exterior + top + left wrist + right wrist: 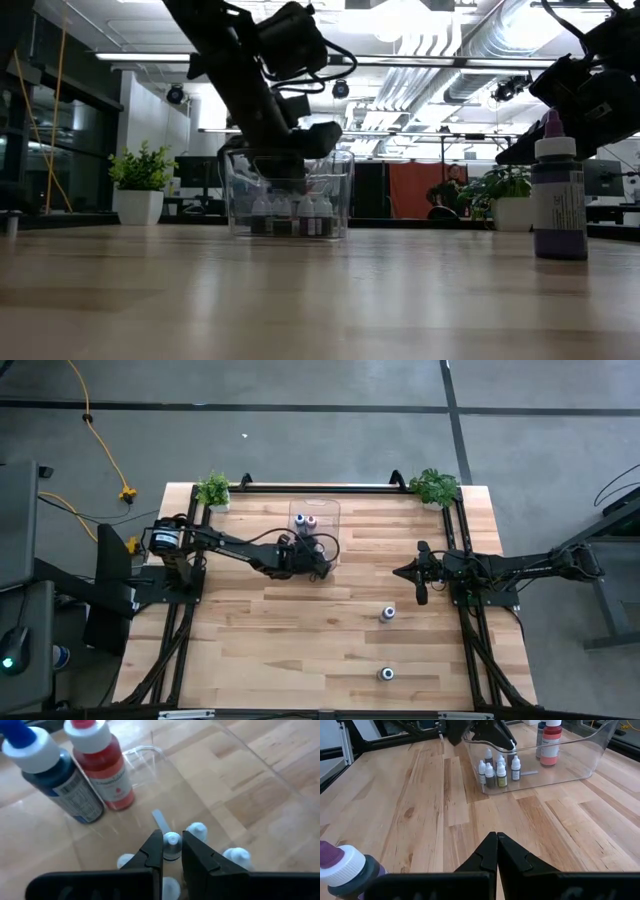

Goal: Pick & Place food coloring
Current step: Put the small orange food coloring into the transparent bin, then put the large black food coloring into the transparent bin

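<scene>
The left end effector point(172, 851) is clamped on a tiny white-capped bottle point(172, 842) inside the clear bin point(580, 767), among its neighbours. I judge it should let go gently and lift straight up. The right end effector point(496, 851) waits, pressed together, above the bench point(300, 650).
</scene>
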Robot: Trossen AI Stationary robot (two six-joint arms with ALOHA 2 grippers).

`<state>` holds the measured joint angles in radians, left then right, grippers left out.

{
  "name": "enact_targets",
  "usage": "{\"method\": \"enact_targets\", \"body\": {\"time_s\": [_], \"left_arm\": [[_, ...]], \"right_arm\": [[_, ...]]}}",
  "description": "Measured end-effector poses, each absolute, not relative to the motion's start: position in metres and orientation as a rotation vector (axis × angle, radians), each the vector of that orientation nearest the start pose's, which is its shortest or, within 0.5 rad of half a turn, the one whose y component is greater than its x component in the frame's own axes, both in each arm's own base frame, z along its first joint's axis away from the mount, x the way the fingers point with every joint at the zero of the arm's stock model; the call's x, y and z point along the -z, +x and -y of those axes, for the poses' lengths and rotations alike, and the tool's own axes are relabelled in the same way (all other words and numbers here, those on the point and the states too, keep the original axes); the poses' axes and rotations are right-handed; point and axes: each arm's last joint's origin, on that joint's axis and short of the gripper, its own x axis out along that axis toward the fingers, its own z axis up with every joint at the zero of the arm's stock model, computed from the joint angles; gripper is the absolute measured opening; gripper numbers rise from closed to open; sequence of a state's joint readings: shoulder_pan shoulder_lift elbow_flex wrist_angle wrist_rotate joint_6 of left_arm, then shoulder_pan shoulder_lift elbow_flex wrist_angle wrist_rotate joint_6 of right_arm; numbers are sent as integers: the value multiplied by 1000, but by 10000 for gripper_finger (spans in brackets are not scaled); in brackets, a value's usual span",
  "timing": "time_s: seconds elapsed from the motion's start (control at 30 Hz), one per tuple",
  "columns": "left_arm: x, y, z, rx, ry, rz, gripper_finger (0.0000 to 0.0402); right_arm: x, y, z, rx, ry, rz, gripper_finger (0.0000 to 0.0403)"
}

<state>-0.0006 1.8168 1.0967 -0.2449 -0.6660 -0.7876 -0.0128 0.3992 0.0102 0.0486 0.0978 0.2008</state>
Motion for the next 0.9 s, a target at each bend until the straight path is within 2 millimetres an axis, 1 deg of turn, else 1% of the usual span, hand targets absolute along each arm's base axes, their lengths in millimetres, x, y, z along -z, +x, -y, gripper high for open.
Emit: {"method": "enact_targets", "body": {"time_s": [0.1, 0.3, 0.4, 0.9], "left_arm": [[-169, 360, -18, -915, -382, -628, 39], [-169, 360, -17, -888, -379, -647, 71], [-169, 360, -17, -885, -377, -648, 81], [-169, 361, -17, -869, -349, -657, 86]], "right_arm": [[-137, 117, 4, 143, 184, -328, 0], [-136, 117, 4, 143, 184, -328, 0], [-136, 117, 4, 143, 184, -328, 0], [-136, 117, 4, 143, 184, -328, 0]]}}
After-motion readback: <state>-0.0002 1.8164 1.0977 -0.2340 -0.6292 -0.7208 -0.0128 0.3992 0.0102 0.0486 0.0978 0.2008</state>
